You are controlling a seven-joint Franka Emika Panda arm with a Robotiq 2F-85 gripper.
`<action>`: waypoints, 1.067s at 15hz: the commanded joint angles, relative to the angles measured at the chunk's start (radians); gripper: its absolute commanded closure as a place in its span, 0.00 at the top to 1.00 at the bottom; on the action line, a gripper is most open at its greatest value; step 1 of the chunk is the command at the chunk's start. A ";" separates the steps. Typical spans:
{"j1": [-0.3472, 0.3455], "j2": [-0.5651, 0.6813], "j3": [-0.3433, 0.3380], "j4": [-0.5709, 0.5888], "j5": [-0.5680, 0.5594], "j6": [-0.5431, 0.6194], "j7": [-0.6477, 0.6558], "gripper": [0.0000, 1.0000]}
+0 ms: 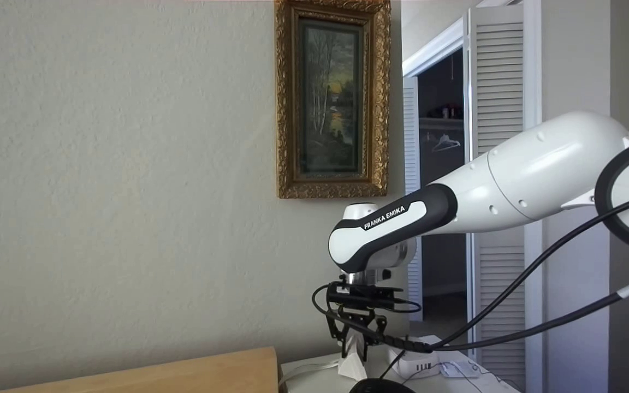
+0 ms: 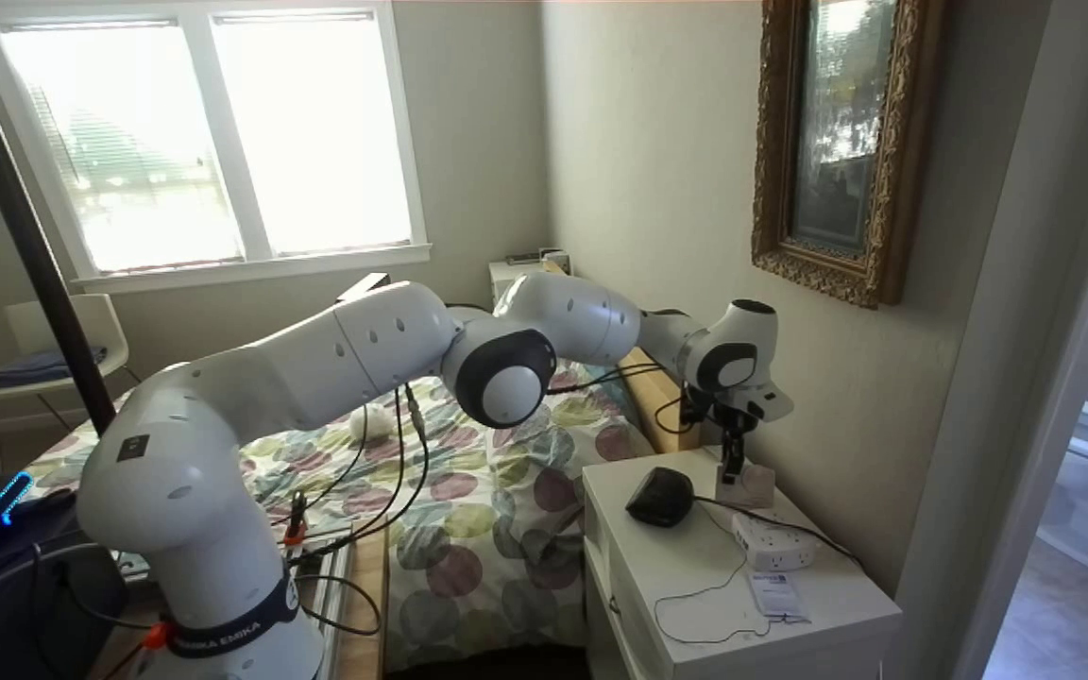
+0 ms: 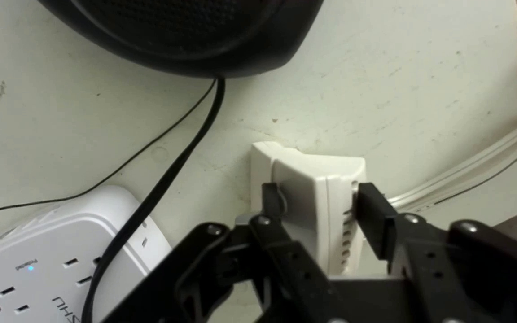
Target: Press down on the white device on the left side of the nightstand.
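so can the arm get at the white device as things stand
Looks like yes: the gripper has its fingers on either side of the white device, with nothing seen in the way; whether they touch is unclear.

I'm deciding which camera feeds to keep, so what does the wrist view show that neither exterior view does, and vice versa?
Only the wrist view shows the blue light on the power strip and the vent slots on the white device. Only the exterior views, both of them, show the framed picture and robot arm. All three share the white device, power strip, nightstand, black rounded item and fingers.
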 commanded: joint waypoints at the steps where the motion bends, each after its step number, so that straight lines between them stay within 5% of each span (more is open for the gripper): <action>1: -0.006 0.030 0.017 0.036 0.009 0.008 -0.038 0.22; 2: -0.004 0.028 0.016 0.034 0.006 0.006 -0.042 0.22; 3: -0.002 0.025 0.014 0.032 0.005 0.004 -0.045 0.70; 8: 0.046 -0.007 -0.048 0.010 -0.056 -0.005 -0.003 1.00; 16: 0.152 -0.069 -0.196 -0.021 -0.179 -0.002 0.040 1.00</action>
